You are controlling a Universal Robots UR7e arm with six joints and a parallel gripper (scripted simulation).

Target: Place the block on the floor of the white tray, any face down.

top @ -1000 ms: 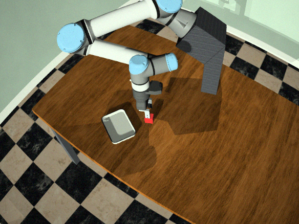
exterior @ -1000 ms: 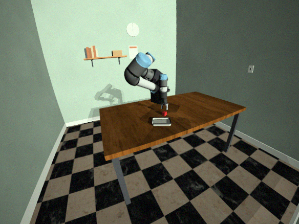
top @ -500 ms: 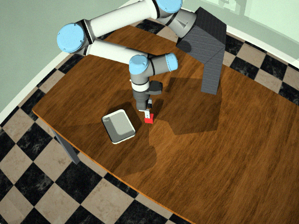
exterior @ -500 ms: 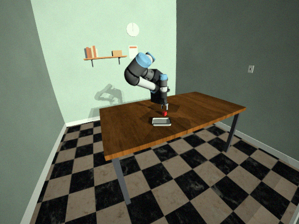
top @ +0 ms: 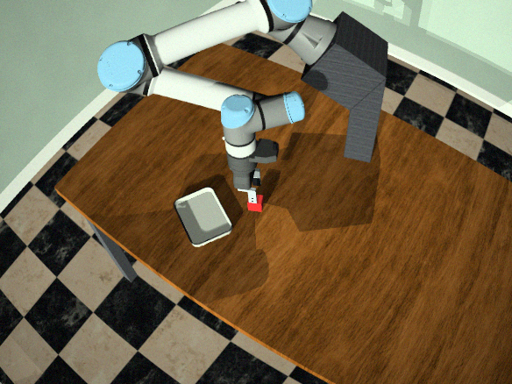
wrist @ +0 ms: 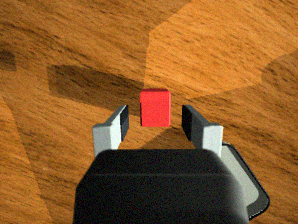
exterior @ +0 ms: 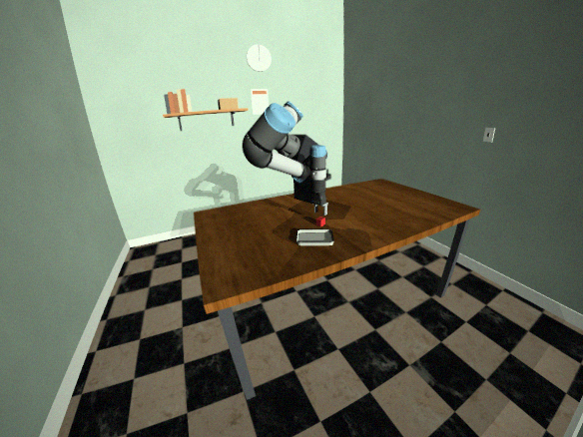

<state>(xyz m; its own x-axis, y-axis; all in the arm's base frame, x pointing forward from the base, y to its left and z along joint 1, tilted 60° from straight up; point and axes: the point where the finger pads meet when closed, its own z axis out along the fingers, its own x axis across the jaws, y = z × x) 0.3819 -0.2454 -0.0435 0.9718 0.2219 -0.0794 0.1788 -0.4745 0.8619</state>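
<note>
White tray (wrist: pixel 239 170) mostly hidden behind gripper (wrist: pixel 156 126) body in wrist view only, arm's base cut off.

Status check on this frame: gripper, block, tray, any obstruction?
Gripper open, empty, fingers either side of the red block. Block on the table, outside the white tray. Nothing seen between block and tray.
</note>
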